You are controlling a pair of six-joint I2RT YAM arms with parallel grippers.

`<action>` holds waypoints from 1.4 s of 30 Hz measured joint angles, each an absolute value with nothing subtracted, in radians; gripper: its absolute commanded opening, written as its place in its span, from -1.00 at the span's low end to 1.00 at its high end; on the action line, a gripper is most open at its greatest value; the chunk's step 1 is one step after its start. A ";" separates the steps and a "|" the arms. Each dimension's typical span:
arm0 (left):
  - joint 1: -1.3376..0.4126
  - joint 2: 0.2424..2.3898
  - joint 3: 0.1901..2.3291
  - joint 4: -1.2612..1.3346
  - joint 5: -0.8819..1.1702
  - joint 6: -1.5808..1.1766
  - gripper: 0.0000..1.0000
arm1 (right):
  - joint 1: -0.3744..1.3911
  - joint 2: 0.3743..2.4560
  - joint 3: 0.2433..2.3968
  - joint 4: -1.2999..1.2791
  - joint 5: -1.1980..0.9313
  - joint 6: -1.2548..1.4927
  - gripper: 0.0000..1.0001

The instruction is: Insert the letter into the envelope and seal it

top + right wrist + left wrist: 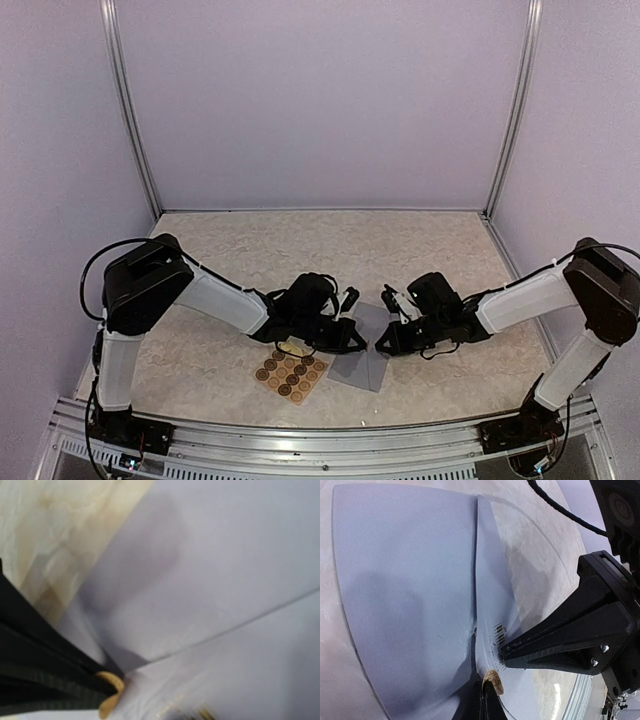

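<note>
Your right pincer (504,654), fingers pressed together, touches the grey-lavender envelope (362,370) lying flat on the desk (300,250) just beside the sticker sheet (290,375), while your left pincer (485,694) meets a round sticker (493,681), its grip impossible to tell.

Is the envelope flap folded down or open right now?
Folded down, it seems: the envelope shows only flat creases in both wrist views, and they meet where a brown sticker sits.
</note>
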State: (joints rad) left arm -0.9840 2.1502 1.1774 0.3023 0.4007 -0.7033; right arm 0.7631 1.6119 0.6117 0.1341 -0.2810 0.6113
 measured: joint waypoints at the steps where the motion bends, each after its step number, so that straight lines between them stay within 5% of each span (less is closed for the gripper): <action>1: -0.983 2.149 1.174 0.307 0.402 -0.704 -1.00 | 0.763 1.612 0.613 0.134 -0.281 0.611 -1.00; 42: -0.977 2.154 1.189 0.293 0.350 -0.673 -1.00 | 0.770 1.620 0.624 0.131 -0.272 0.604 -0.92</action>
State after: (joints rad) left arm -0.9768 2.1536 1.1893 0.2932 0.3496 -0.6727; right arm 0.7704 1.6196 0.6239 0.1314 -0.2722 0.6044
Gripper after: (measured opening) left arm 0.003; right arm 0.009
